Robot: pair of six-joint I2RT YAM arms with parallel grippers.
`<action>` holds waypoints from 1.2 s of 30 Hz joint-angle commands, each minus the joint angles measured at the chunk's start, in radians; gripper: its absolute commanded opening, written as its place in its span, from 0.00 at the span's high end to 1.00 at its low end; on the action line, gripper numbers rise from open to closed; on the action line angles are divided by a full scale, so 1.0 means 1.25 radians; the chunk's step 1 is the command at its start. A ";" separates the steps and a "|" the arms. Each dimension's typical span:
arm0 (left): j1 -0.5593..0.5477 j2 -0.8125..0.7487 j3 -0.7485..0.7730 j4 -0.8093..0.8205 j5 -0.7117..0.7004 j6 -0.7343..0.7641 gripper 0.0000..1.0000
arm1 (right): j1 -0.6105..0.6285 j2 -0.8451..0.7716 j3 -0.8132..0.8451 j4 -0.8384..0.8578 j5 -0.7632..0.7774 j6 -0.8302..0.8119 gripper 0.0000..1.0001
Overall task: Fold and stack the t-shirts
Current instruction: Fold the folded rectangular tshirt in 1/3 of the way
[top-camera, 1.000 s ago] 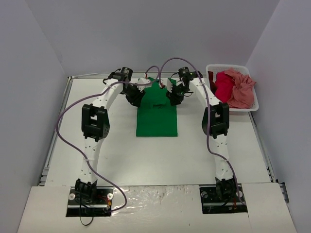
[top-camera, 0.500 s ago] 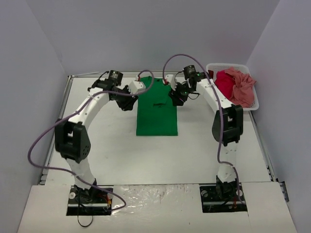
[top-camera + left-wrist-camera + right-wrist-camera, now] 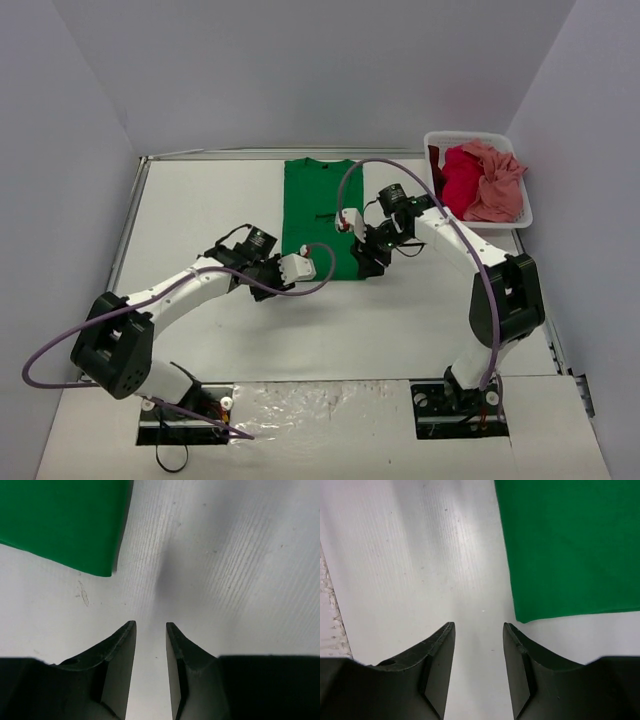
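- I am holding the left gripper (image 3: 151,625) low over bare table (image 3: 200,200), its jaws only narrowly parted and gripping nothing.
- The green t-shirt (image 3: 318,215) is lying flat as a long strip. Its near hem corner (image 3: 102,570) is sitting just ahead of this gripper's tips and off to their left, not touching them.
- I am keeping the right gripper (image 3: 479,625) the same way, with its jaws somewhat wider and also empty. The other hem corner (image 3: 520,617) is lying just ahead of it and to its right.
- I judge I am bracketing the hem like this so each gripper can pinch a corner and carry the hem up over the strip.
- The hem edges are lying crisp and flat on the table, so the fingers will be needing to slide under cloth that offers little lip.
- Open table is lying on the outer side of each gripper. The space between them is tight, since both arms are converging here.
- The red t-shirt (image 3: 460,178) and pink t-shirt (image 3: 497,185) are waiting bunched in the basket (image 3: 500,227), well beyond the right gripper on its outer side.
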 commanded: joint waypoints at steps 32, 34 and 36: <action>-0.011 0.190 0.014 0.216 -0.049 -0.048 0.70 | -0.006 0.097 -0.029 0.024 -0.017 -0.029 0.62; -0.008 0.195 0.024 0.211 -0.049 -0.048 0.70 | -0.006 0.098 -0.027 0.022 -0.016 -0.028 0.62; -0.007 0.200 0.028 0.205 -0.049 -0.047 0.70 | -0.006 0.099 -0.029 0.022 -0.012 -0.027 0.62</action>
